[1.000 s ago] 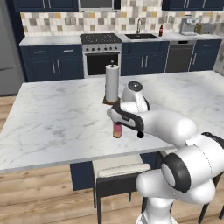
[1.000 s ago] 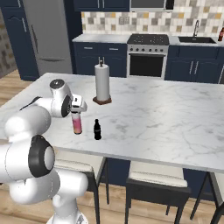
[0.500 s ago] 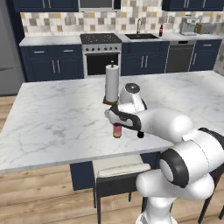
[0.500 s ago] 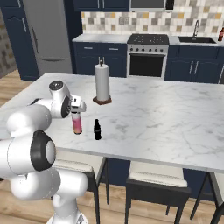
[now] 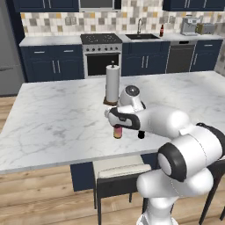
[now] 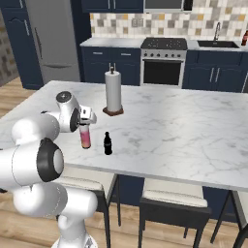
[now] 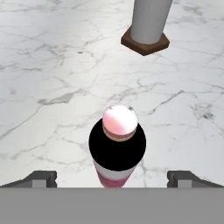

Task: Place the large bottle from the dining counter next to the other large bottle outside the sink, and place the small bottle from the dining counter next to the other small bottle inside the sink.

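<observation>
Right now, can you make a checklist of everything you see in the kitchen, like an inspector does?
Surface: white marble dining counter, bottles standing near its front edge.
Job's things: large pink bottle upright under the hand; small dark bottle upright beside it, apart. Another bottle stands by the sink on the back counter.
Clutter: paper towel roll on a wooden base, behind the bottles.
Grippers: gripper open, above the pink bottle, fingertips either side of it, not touching.
Cables: nothing seen.
Surroundings: stove, dark blue cabinets, fridge, stools under the counter, wooden floor.
</observation>
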